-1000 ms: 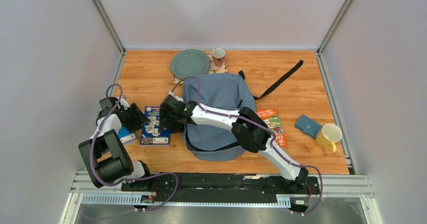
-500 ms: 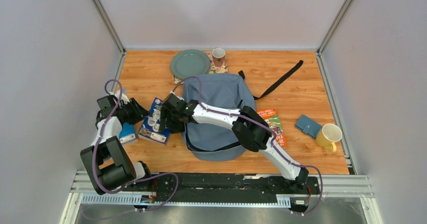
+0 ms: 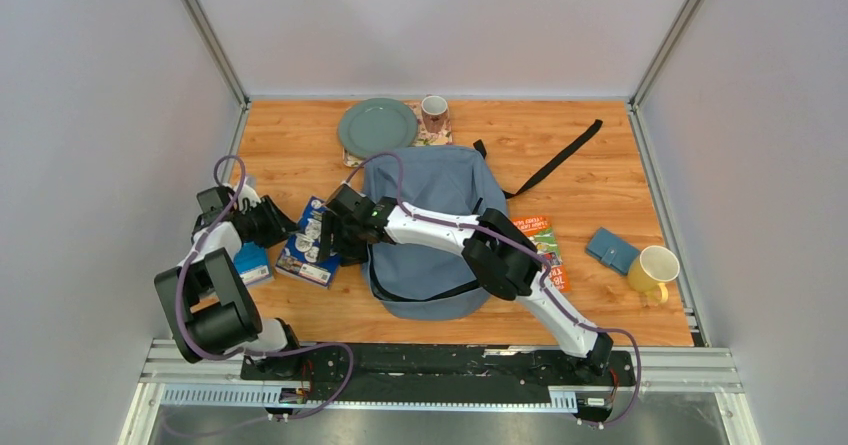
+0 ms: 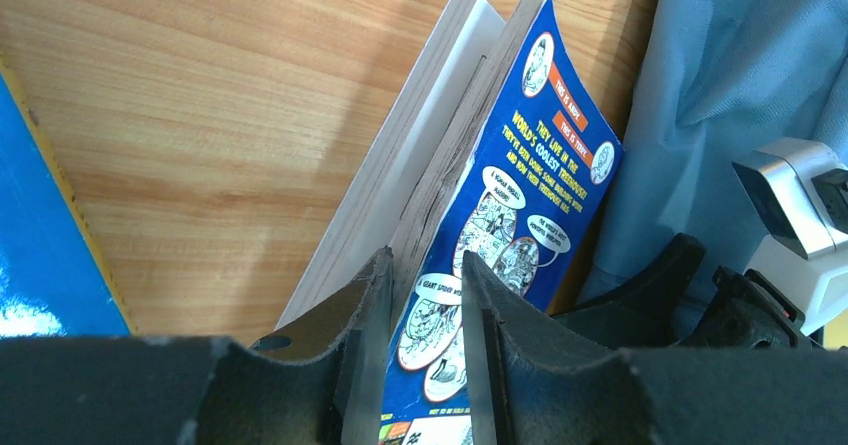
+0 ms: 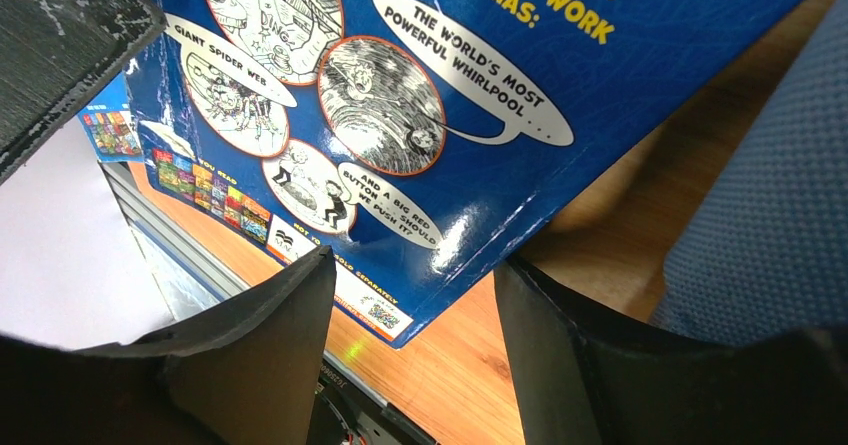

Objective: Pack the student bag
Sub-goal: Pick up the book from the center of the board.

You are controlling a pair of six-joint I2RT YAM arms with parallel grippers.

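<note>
The student bag [image 3: 428, 180], grey-blue, lies flat in the middle of the table with my right arm reaching across it. A thick blue book [image 3: 306, 241] stands tilted just left of the bag, its left edge raised off the wood. My left gripper [image 3: 276, 227] is shut on that edge. In the left wrist view the blue book [image 4: 520, 205] runs between the two fingers of the left gripper [image 4: 425, 265]. My right gripper [image 3: 332, 235] stands open at the book's right side. In its wrist view the book's cover [image 5: 400, 95] hangs over the right gripper [image 5: 412, 265], untouched.
A flat blue item [image 3: 251, 264] lies left of the book. A green plate [image 3: 377, 125] and a mug [image 3: 434, 113] stand at the back. An orange-green booklet [image 3: 542, 250], a blue wallet [image 3: 611, 250] and a yellow mug [image 3: 652, 268] lie right of the bag. A black strap [image 3: 555, 160] trails right.
The blue book lay flat a second ago. My left gripper has closed on its left edge and tipped it up toward the bag. The right arm has barely moved.
</note>
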